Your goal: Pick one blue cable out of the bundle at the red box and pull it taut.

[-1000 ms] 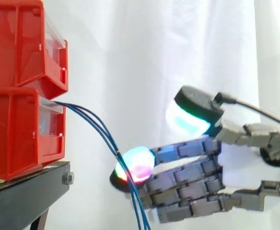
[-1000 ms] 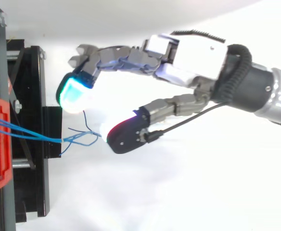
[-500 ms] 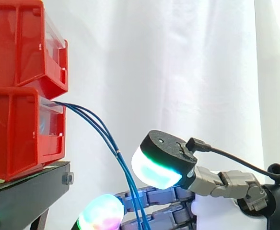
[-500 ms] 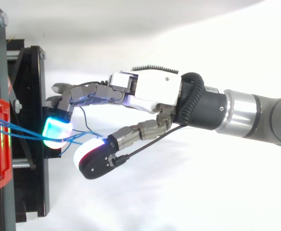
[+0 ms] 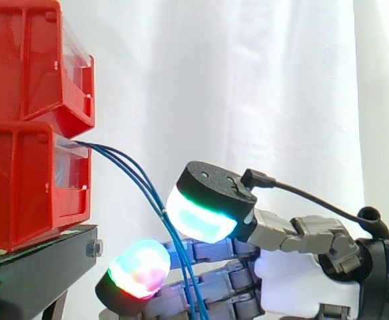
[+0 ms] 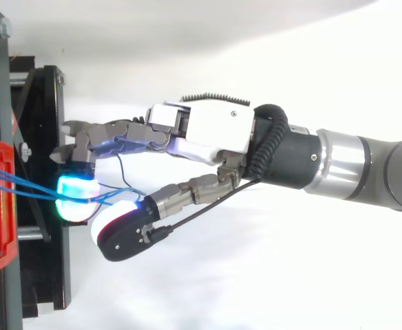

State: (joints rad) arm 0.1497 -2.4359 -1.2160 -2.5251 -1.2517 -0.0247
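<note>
The blue cables droop from the lower red bin into the gap between the hand's parted thumb and fingers.

The red bins are glossy moulded plastic on a matt black metal stand. The blue cables have a thin, smooth sheath. The curtain is soft white cloth. The hand has matt grey links, a smooth white shell and translucent pads; the arm shows satin metal.
</note>
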